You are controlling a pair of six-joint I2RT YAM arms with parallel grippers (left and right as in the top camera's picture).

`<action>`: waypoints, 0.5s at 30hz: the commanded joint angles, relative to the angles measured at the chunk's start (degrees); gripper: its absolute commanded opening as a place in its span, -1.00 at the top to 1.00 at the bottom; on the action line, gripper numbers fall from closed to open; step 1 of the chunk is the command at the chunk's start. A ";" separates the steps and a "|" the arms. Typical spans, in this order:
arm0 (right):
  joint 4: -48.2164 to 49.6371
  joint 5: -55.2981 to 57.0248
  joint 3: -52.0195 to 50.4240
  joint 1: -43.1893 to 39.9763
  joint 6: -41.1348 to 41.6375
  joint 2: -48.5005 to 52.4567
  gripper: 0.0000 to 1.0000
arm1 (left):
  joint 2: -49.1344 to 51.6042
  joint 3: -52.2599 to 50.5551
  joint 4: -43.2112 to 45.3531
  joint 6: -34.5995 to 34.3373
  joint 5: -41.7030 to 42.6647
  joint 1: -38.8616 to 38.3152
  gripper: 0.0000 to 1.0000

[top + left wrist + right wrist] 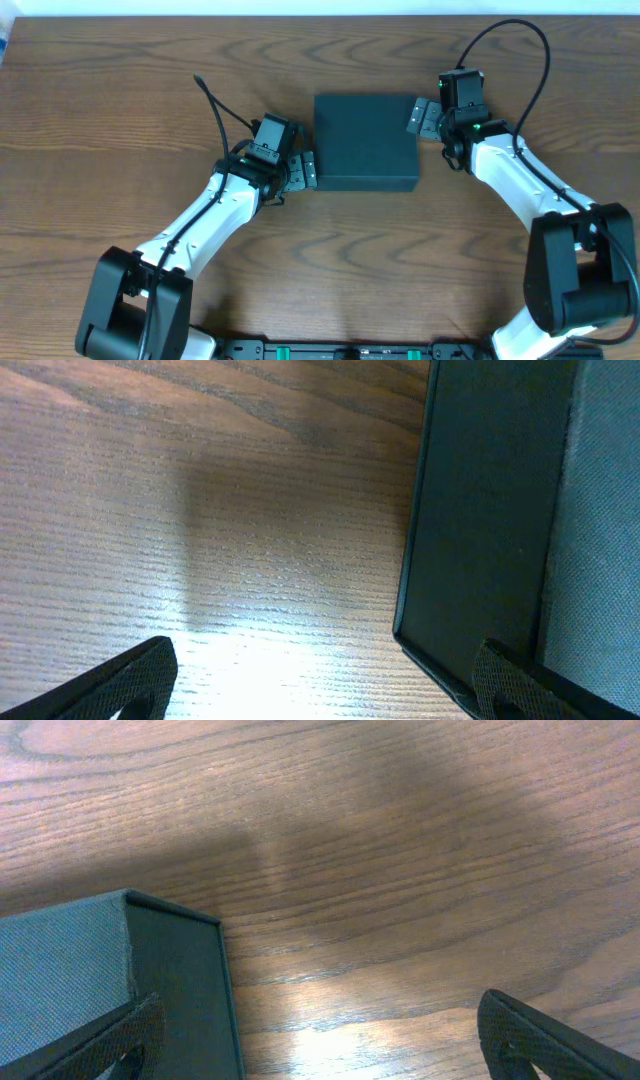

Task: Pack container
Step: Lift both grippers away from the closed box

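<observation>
The container [365, 140] is a dark teal, matte, square box with its lid down, standing mid-table. My left gripper [306, 170] is at its lower left side and stands open. In the left wrist view the container [490, 510] fills the right; one finger [512, 685] overlaps its edge and the other [130, 675] is over bare wood. My right gripper [425, 117] is open at the box's upper right corner. In the right wrist view the container [110, 970] sits lower left; one finger [120, 1040] lies over it, the other [540, 1045] over the table.
The wooden table [120, 100] runs around the box on all sides. Black cables [215, 105] loop up from both arms. The arm bases [135, 310] stand at the front edge, left and right.
</observation>
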 commanded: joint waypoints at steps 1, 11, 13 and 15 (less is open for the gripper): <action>0.09 0.22 0.02 -0.26 0.48 0.57 -0.98 | 0.63 0.70 -0.37 -1.68 -1.77 -0.35 -0.91; -1.11 0.04 0.07 -0.35 -0.33 -3.15 -0.98 | -0.28 0.96 -0.31 -0.59 -8.57 -0.22 -0.91; -1.33 0.44 0.07 -0.37 -1.09 -5.57 -0.99 | -1.22 1.29 -0.35 0.55 -9.60 -0.17 -0.91; -2.82 1.81 0.07 -0.37 -1.09 -9.79 -0.98 | -3.21 1.97 -0.55 2.60 -10.34 -0.15 -0.91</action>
